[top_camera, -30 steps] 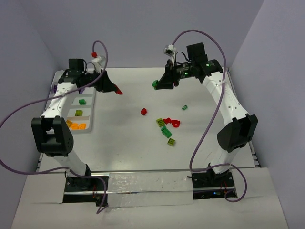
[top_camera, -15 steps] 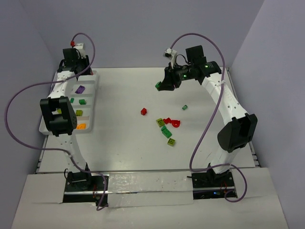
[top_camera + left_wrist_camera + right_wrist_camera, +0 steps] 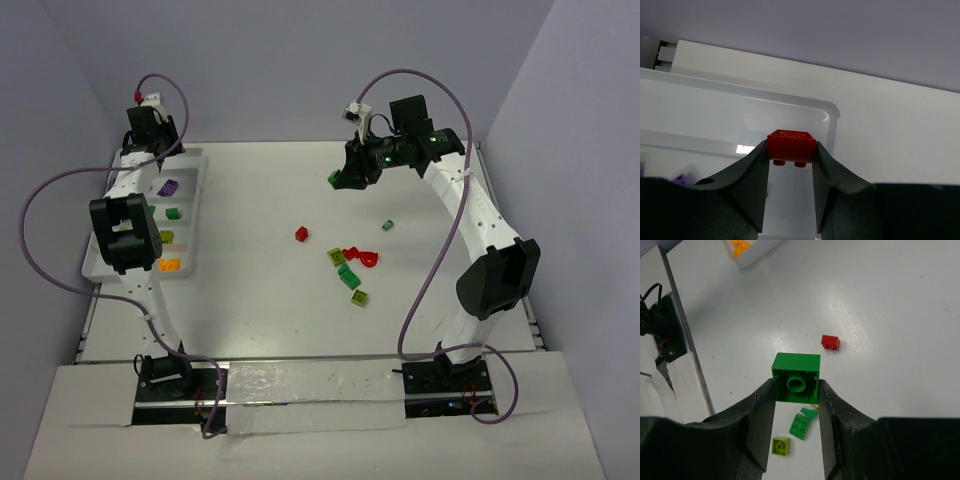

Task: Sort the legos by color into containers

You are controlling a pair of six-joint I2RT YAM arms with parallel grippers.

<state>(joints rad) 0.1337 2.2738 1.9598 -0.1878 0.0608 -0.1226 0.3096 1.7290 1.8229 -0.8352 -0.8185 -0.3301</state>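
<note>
Now my left claw (image 3: 790, 159) pinches a light, rigid, slick red lego (image 3: 791, 144) by its flat sides, seemingly over the corner of the tray (image 3: 715, 115) mid-frame, while my right claw (image 3: 796, 396) clamps a green lego (image 3: 796, 375) likewise.

Two slim robot arms, the left arm (image 3: 150, 300) and the right arm (image 3: 478, 215), wear glossy white shells broken by bulky black joint housings (image 3: 118, 232). A thin purple cable (image 3: 405, 72) loops off each, and a green indicator light (image 3: 388, 156) glows near the right wrist. Both sit on black base blocks (image 3: 165, 372) and end in matte black, curved fingers (image 3: 747, 187).
</note>
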